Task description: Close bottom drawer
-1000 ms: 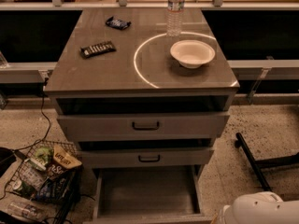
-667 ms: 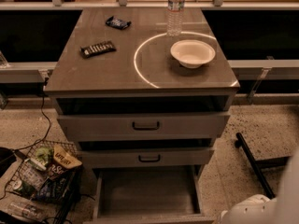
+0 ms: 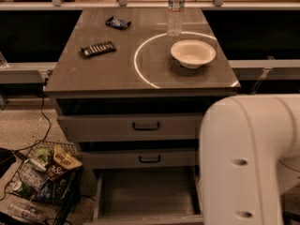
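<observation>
The bottom drawer [image 3: 145,193] of the grey cabinet is pulled out toward me, an empty grey tray at the lower middle of the camera view. Its front panel lies at the bottom edge, mostly cut off. The two upper drawers [image 3: 136,125] with black bar handles sit nearly shut above it. My white arm [image 3: 248,163] fills the lower right and covers the drawer's right side. The gripper itself is out of view.
On the cabinet top [image 3: 108,74] lie a white bowl [image 3: 193,53], a water bottle [image 3: 176,11], a dark snack bar [image 3: 97,48] and a small packet [image 3: 117,23]. A wire basket of snack bags [image 3: 42,175] stands on the floor at the left.
My white arm has risen from the bottom right corner and now covers much of the right side. The drawers have not moved.
</observation>
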### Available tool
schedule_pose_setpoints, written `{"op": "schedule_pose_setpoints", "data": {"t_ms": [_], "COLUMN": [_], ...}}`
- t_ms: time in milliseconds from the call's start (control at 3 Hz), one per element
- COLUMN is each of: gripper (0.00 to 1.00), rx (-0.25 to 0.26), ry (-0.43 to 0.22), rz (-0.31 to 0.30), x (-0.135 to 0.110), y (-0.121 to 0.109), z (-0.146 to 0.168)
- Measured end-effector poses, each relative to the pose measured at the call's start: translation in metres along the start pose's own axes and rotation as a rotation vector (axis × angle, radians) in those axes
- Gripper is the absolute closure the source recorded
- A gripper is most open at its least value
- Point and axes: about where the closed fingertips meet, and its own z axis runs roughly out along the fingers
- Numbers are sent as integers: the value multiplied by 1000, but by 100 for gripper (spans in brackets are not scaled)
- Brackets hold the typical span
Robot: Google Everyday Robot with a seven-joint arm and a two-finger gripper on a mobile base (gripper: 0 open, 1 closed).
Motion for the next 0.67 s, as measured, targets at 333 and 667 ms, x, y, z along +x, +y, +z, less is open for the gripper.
{"op": "schedule_pose_setpoints", "data": {"t_ms": [333,667], "gripper": [100,100], "rx": [7,36], "ry": [-37,-45], "rz": [37,54], "x": [-16,-16], "y": [20,14], "z": [50,49]}}
